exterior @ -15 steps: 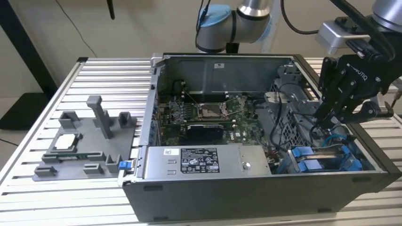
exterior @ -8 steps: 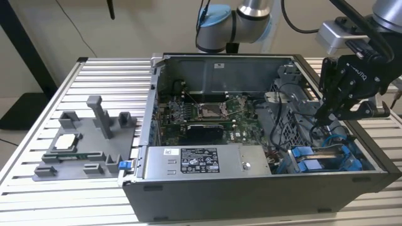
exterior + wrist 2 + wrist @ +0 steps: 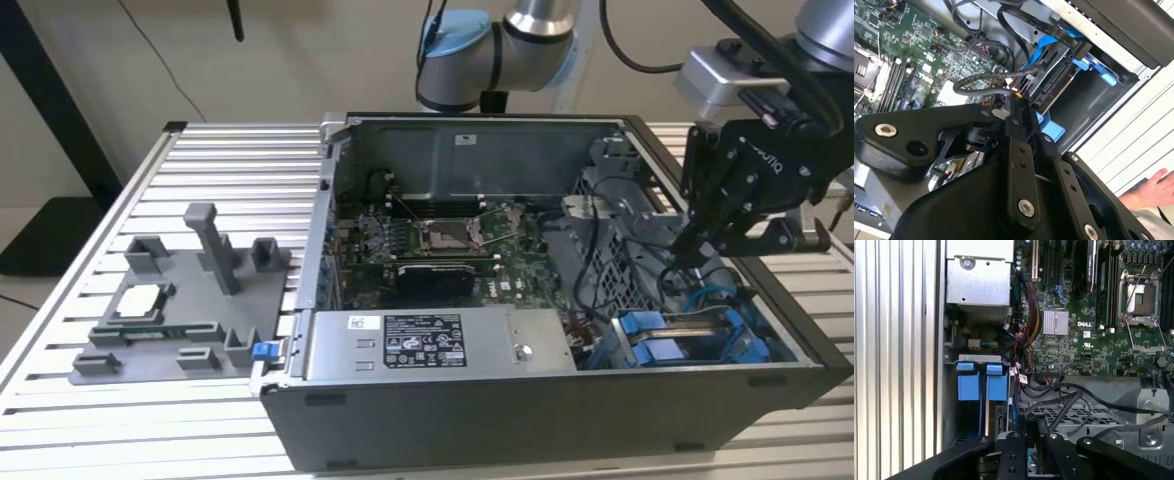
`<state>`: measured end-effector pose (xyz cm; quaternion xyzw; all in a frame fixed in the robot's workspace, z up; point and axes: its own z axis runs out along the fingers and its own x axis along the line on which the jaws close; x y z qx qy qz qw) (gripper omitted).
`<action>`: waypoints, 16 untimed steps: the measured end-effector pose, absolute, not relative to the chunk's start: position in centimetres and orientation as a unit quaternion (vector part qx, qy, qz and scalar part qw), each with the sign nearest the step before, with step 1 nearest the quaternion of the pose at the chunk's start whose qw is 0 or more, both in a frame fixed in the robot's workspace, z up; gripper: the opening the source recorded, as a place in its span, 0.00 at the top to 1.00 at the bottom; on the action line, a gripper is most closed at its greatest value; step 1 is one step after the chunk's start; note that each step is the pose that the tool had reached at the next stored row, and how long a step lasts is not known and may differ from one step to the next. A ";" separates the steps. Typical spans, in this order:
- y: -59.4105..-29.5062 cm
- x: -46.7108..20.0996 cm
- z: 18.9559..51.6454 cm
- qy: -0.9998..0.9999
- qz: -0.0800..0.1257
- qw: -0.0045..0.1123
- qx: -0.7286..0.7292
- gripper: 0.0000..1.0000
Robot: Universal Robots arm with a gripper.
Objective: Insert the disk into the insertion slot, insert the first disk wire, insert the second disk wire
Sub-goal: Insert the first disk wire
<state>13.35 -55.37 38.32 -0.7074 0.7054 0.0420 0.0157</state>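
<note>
One black wire (image 3: 984, 92) ends right at the tips of your gripper (image 3: 1016, 100), and the fingers are pinched narrowly together on that end. In the exterior view the gripper (image 3: 694, 255) hangs tips-down inside the open computer case (image 3: 534, 420), toward the exterior view's right, just above the drive corner.

Just beyond the tips you can see the disk (image 3: 1059, 85) seated in the insertion slot (image 3: 976, 358). Its bright blue carrier frame shows around it, and two blue latches (image 3: 968, 386) stand side by side at the slot's mouth. More black cables loop across the perforated metal beside the slot.

Farther in lies the green motherboard (image 3: 1089, 340) with its open processor socket. The grey labelled power-supply box (image 3: 427, 342) sits along the case's near wall in the exterior view, beside the slot.

Outside the case, you have the slatted metal table (image 3: 227, 160). A grey fixture (image 3: 207, 240) rests on it right beside the case, toward the exterior view's left. A person's hand (image 3: 1154, 187) lies on the slats near the case's outer wall in the second wrist view.
</note>
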 end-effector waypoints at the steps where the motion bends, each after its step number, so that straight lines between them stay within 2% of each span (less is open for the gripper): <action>1: -55.5 13.5 38.3 0.705 0.043 0.014 -0.707 1.00; 5: -55.9 14.3 38.1 0.706 0.050 0.006 -0.707 1.00; 16: -57.1 14.8 37.1 0.706 0.048 0.000 -0.707 1.00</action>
